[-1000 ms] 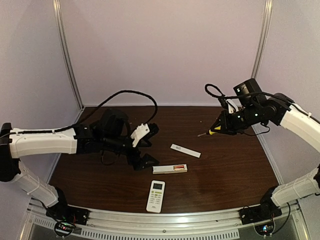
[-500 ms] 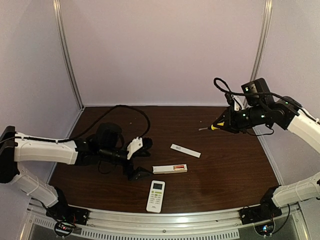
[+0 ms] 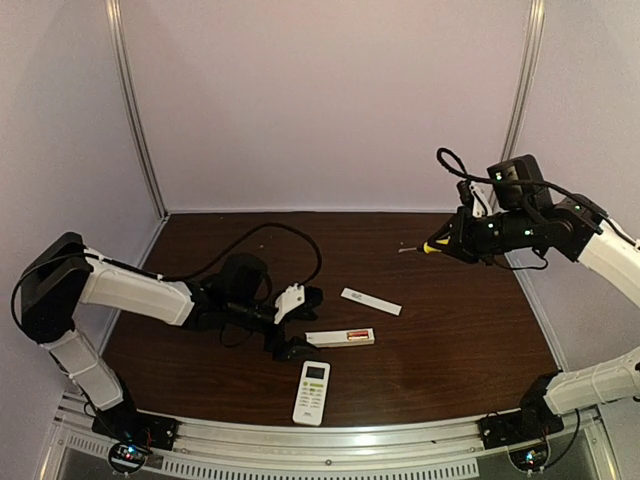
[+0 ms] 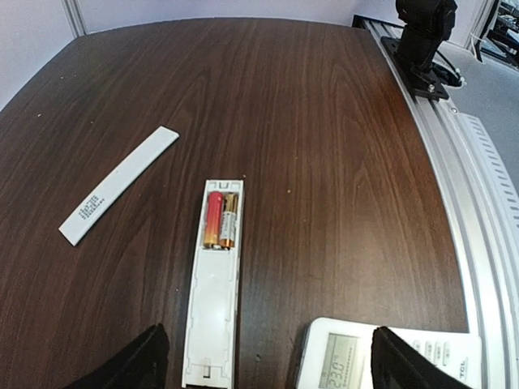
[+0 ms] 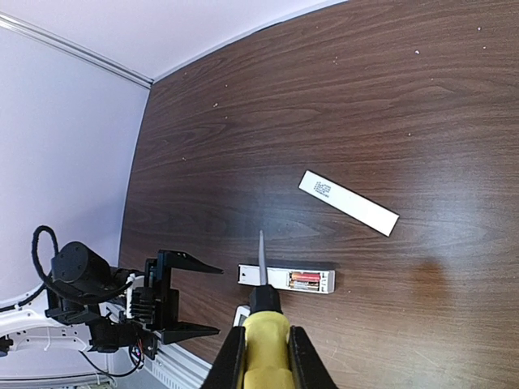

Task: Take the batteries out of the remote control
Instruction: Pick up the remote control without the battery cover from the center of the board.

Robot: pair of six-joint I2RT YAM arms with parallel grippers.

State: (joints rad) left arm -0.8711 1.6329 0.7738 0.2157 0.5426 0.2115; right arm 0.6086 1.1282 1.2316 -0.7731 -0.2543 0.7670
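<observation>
A slim white remote control [image 3: 330,339] lies back-up on the dark table with its compartment open. Two gold-and-red batteries [image 3: 356,336] sit side by side inside it, seen clearly in the left wrist view [image 4: 220,219] and in the right wrist view [image 5: 306,280]. My left gripper [image 3: 301,322] is open and empty, low over the table just left of the remote's end [image 4: 212,324]. My right gripper [image 3: 456,241] is high at the right, shut on a yellow-handled screwdriver [image 5: 263,324] whose tip points left.
The white battery cover [image 3: 371,301] lies on the table behind the remote. A second white remote with a display [image 3: 312,392] lies near the front edge, close to my left gripper's right finger [image 4: 397,365]. A black cable loops behind the left arm.
My left gripper has dropped lower and moved right, up to the slim remote's end. My right gripper has moved up and right with the screwdriver.
</observation>
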